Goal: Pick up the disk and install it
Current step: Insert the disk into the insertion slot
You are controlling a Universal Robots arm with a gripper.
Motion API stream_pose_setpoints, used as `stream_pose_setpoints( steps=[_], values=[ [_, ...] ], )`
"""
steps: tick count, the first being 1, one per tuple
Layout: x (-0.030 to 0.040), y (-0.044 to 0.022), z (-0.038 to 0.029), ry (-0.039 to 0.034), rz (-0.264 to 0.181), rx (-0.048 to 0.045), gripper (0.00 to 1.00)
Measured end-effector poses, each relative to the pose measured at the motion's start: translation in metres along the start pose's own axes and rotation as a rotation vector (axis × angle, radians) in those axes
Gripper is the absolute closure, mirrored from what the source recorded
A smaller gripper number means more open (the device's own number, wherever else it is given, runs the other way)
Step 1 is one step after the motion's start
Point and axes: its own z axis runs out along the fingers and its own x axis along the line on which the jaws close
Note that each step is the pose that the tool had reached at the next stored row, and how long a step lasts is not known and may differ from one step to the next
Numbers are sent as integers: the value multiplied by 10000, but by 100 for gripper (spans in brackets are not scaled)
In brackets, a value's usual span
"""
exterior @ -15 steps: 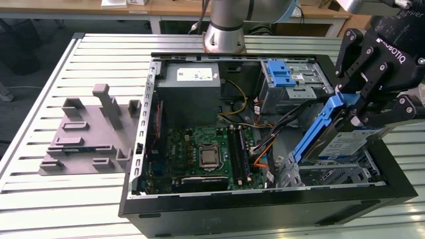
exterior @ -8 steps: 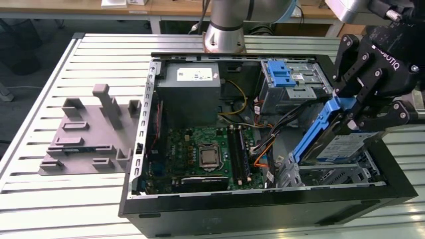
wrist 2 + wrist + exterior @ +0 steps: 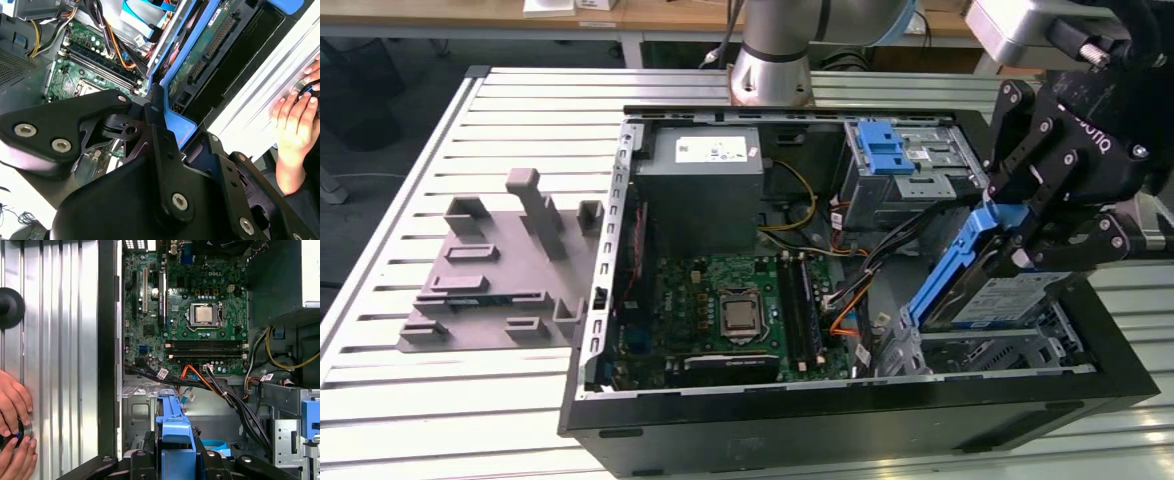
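The gripper (image 3: 1017, 245) holds the disk (image 3: 994, 295) tilted above the drive bay (image 3: 1001, 350) at the lower right of the exterior view, jaws closed on its blue rail. Risk: the tilted edge may jam on the bay wall or snag the cables (image 3: 887, 245). In both wrist views, a person's hand (image 3: 14, 412) rests on the desk (image 3: 520, 100).
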Motion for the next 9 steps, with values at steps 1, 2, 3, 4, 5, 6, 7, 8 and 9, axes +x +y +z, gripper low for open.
stream_pose_setpoints(
  steps=[1,2,3,4,5,6,7,8,9],
  values=[
    [0,0,9,0,0,0,64],
    [0,-1,18,1,0,0,64],
    [0,-1,26,0,0,0,64],
    [0,-1,33,2,0,0,64],
    [0,-1,40,2,0,0,64],
    [0,-1,47,2,0,0,64],
    [1,-1,54,3,0,0,64],
    [1,-2,61,3,0,0,64],
    [1,-2,69,3,0,1,64]
  ],
)
